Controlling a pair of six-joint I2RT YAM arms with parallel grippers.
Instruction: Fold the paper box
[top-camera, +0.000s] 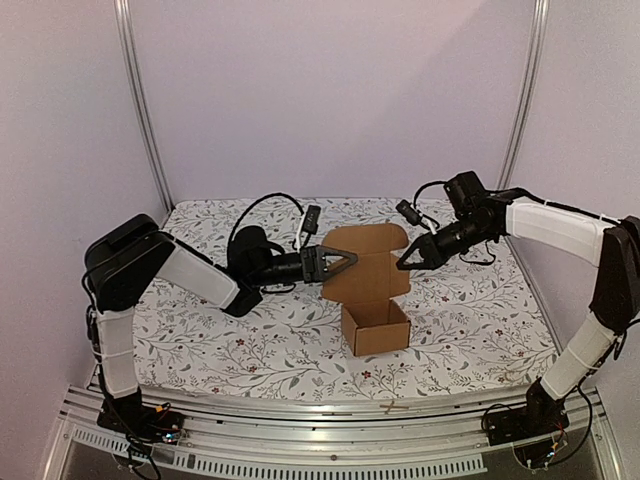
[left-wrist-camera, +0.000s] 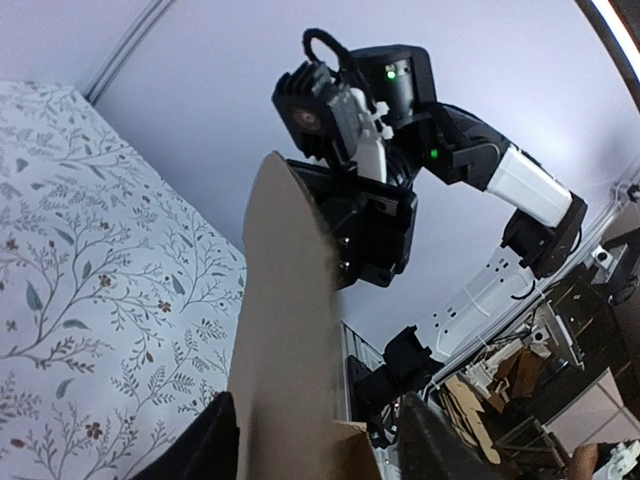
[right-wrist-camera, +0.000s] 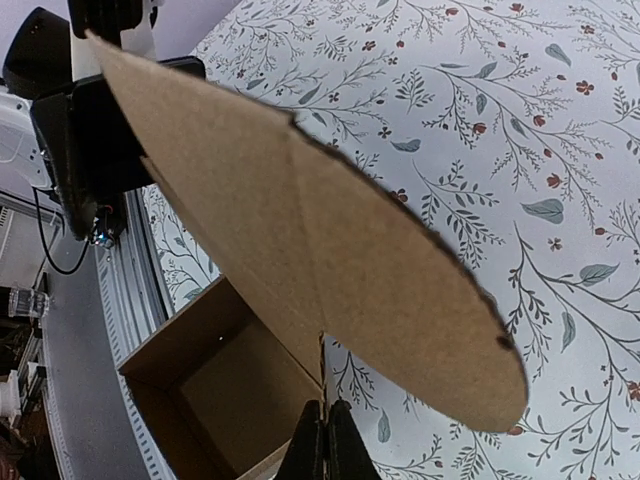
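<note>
The paper box (top-camera: 375, 326), plain brown cardboard, stands open-topped in the middle of the table. Its lid (top-camera: 366, 262) is raised upright behind it. My left gripper (top-camera: 345, 262) is open at the lid's left edge. In the left wrist view a brown flap (left-wrist-camera: 285, 330) rises between the spread fingers (left-wrist-camera: 195, 450), closer to the left one. My right gripper (top-camera: 403, 263) is at the lid's right edge. In the right wrist view it (right-wrist-camera: 323, 425) is shut on a thin side tab seen edge-on, under the rounded lid (right-wrist-camera: 330, 240), with the box's hollow (right-wrist-camera: 215, 390) to the left.
A floral cloth (top-camera: 200, 330) covers the table. A metal rail (top-camera: 300, 415) runs along the near edge, and frame posts (top-camera: 140, 110) stand at the back corners. Each arm faces the other across the lid: right arm (left-wrist-camera: 370, 150), left arm (right-wrist-camera: 90, 140).
</note>
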